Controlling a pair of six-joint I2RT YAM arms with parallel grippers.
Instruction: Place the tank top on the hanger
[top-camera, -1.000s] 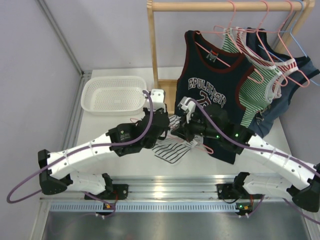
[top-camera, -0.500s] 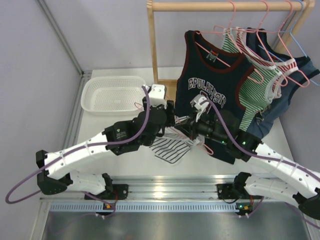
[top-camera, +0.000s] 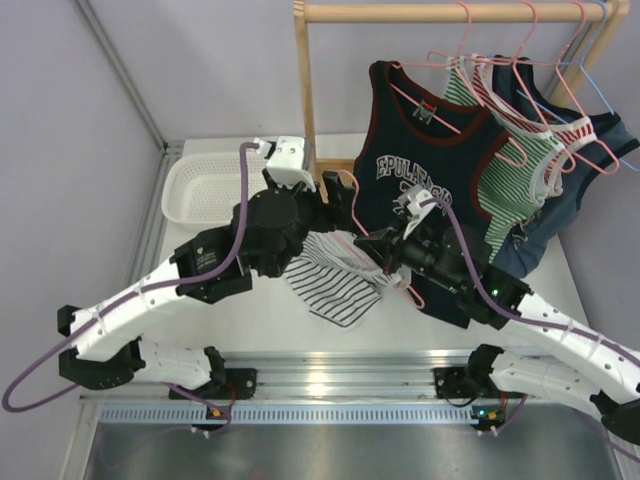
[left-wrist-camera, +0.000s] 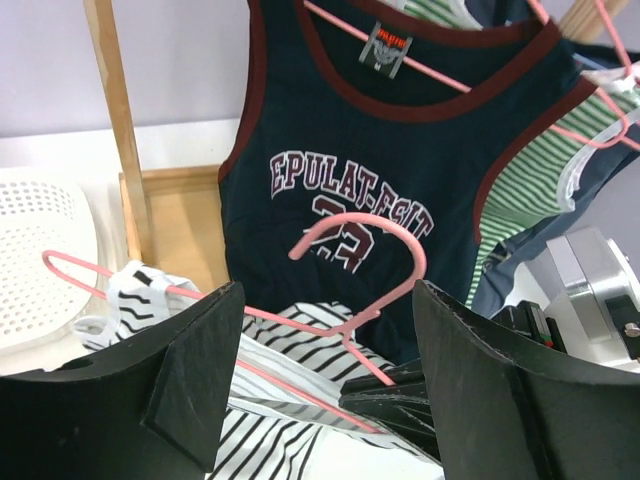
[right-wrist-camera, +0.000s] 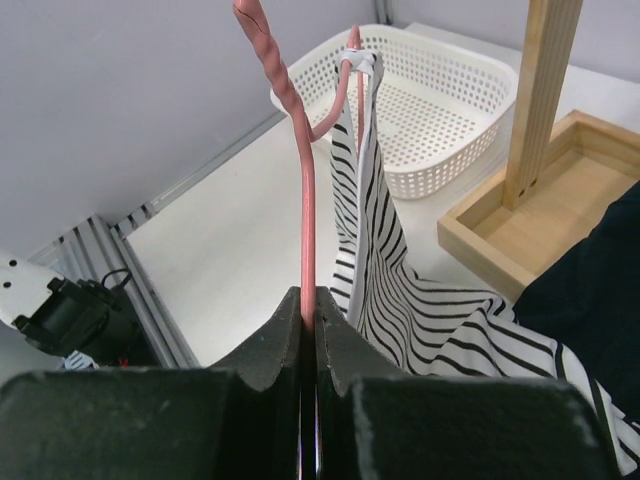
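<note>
We note that the left gripper (left-wrist-camera: 328, 300) has let go within the last second. Its jaws now stand wide apart, raised above the tank top (top-camera: 335, 280), holding nothing. One strap (left-wrist-camera: 135, 295) sits looped over the far end of the pink wire hanger (right-wrist-camera: 307, 220), so we judge that shoulder threaded. The right gripper (right-wrist-camera: 308, 300) is clenched on the hanger wire near the hook's neck. The striped body drapes from the hanger to the table (top-camera: 280, 325), below both grippers.
</note>
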